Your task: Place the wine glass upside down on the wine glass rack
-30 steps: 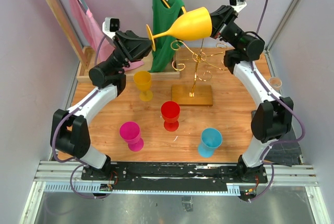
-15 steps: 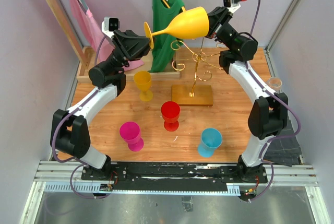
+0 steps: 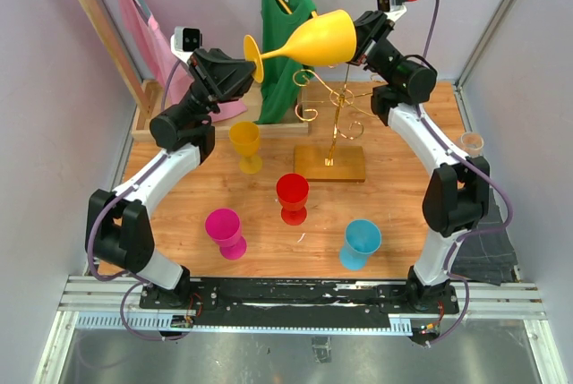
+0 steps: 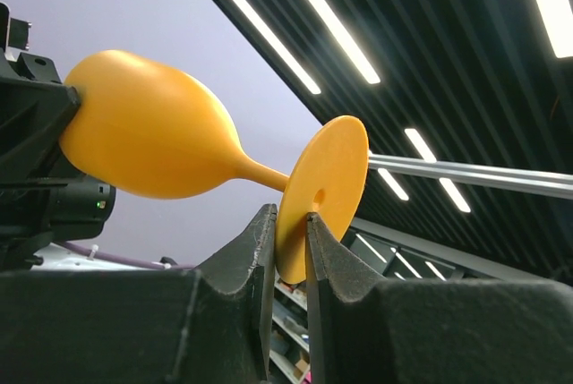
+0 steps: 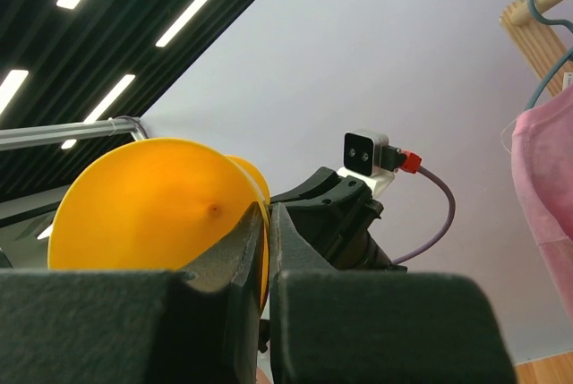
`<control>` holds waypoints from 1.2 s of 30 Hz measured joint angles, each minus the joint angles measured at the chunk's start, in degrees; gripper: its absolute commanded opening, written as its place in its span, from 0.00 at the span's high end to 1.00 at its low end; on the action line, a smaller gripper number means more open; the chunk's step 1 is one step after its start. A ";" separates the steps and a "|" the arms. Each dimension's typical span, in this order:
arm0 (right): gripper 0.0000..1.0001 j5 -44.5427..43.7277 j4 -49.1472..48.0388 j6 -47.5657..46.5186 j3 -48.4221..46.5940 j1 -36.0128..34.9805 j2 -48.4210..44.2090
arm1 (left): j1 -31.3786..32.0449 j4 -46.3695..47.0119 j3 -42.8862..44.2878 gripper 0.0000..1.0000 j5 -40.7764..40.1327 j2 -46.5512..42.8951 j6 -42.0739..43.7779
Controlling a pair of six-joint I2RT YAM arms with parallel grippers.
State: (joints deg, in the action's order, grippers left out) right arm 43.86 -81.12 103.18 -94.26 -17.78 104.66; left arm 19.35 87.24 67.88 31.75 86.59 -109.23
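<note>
While the wine glass [image 3: 315,39] lies sideways aloft near the wine glass rack [image 3: 329,164], unhung: right gripper [image 3: 356,42] clamped on its rim; left gripper [image 3: 252,64] straddles the foot, and I cannot tell whether it grips. Inverting and hanging remain.

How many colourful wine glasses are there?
5: a yellow glass held aloft; an orange glass, red glass, pink glass and blue glass stand on the table. None looks hidden.

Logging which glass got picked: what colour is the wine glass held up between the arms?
The wine glass is yellow-orange; top external view shows it best.
</note>
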 measured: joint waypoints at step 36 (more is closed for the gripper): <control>0.41 4.26 21.68 -18.86 5.68 10.84 -18.27 | -7.13 -1.11 10.21 1.00 3.17 -6.23 0.92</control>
State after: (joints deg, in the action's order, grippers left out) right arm 48.12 -59.44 84.31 -88.58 -6.94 86.39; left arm 12.23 86.13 78.08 34.92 80.36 -108.31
